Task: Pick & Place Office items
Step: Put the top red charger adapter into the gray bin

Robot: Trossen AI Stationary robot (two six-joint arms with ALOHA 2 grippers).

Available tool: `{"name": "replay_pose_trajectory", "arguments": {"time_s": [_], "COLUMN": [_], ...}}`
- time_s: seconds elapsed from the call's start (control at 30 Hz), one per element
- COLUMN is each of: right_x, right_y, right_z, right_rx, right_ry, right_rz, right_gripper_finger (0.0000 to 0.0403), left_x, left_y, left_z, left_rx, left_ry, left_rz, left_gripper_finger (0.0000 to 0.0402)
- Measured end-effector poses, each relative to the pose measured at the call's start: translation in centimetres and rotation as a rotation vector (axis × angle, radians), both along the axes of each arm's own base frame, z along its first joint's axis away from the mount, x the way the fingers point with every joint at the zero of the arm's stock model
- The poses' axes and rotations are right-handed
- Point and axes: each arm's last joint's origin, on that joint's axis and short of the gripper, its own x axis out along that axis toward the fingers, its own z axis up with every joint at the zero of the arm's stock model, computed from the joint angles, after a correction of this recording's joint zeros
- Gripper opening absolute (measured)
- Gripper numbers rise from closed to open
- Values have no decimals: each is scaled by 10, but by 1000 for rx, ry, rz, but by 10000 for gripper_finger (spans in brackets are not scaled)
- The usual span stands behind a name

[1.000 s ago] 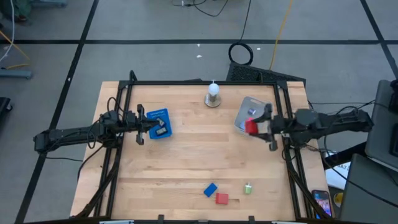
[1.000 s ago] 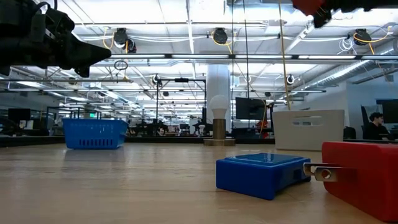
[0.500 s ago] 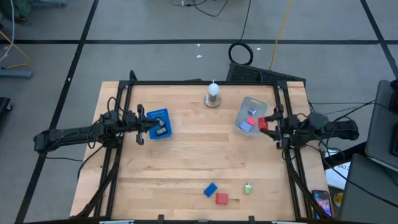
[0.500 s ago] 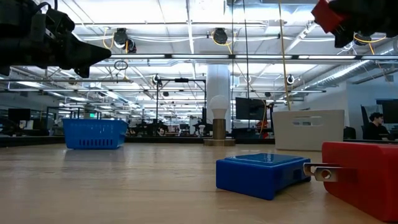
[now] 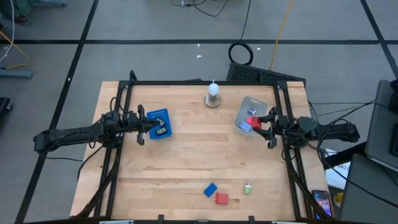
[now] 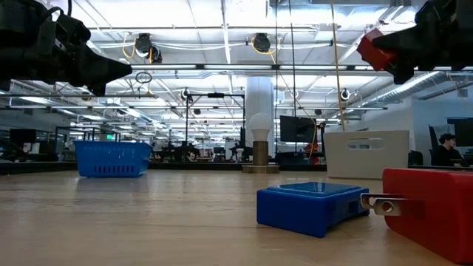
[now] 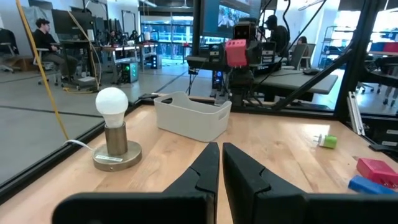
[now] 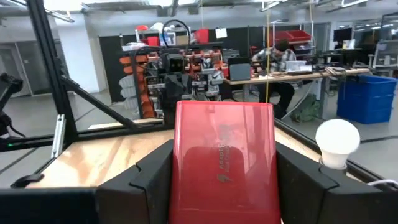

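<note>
R gripper [image 5: 263, 124] clamps 1 red block [image 5: 252, 121] | L gripper [image 5: 140, 122] clenched | 3 items [image 5: 210, 190] near edge

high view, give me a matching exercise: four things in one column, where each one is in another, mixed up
Things:
1. red block
2. blue basket
3. light bulb
4. green piece

Places:
A. far middle of the table
B. near edge, beside a blue and a red piece
C. held in the right gripper over the grey tub
D. by the left gripper

Pairs: 1-C, 2-D, 3-A, 4-B
</note>
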Motion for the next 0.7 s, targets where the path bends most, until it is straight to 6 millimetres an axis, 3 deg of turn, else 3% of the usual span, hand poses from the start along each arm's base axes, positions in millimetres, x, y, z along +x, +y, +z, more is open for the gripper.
{"name": "replay_pose_trajectory", "arguments": {"time_s": [0.4,0.7], "right_x": [6,6], "right_y": [-6,-8], "right_z": [-23,-26], "right_rx": [10,26], "right_ry": [53,68], "right_rz": [-96,-122], "right_gripper_finger": [203,203], "left_x": [0,0], "left_y": [0,1], "left_z": [-1,-1], "left_rx": [2,-3], "left_ry": [6,6], "left_rz": [1,45], "left_gripper_finger": [24,24]}}
